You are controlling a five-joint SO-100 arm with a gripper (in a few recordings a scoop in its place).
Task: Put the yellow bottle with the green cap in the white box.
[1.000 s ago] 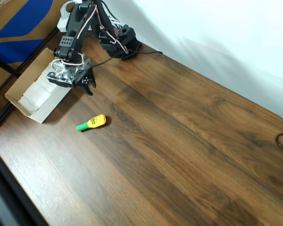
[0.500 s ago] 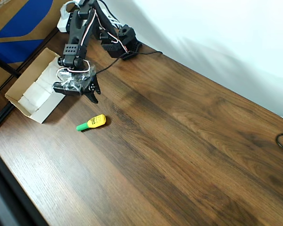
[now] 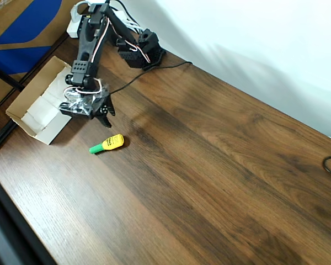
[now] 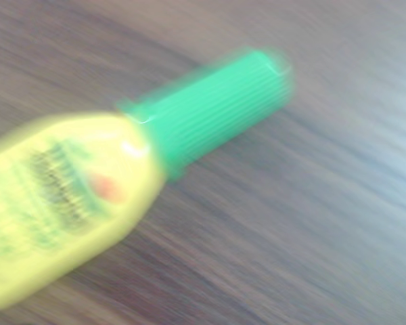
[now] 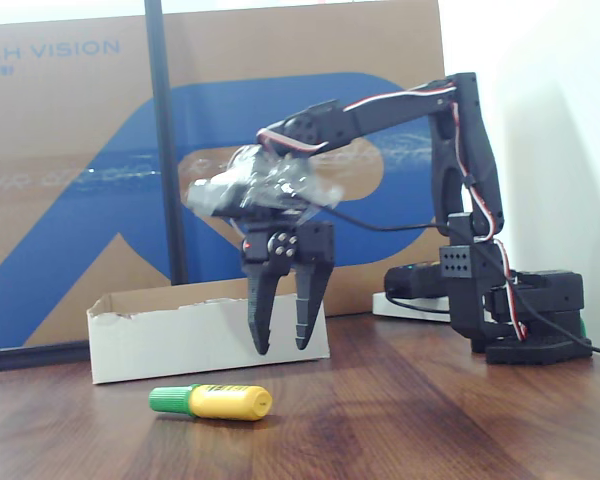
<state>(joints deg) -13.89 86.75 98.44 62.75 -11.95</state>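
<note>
None of the task is done: the yellow bottle with the green cap (image 3: 107,143) lies on its side on the counter (image 3: 209,165), untouched. The gripper (image 5: 281,340) hangs above it, jaws parted and empty. The white box (image 3: 27,118) sits near the counter's edge; open wood surrounds the bottle.

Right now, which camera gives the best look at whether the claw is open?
The fixed view: the claw faces the camera, fingers parted, hanging above the yellow bottle. The overhead view shows the claw small and dark.
</note>
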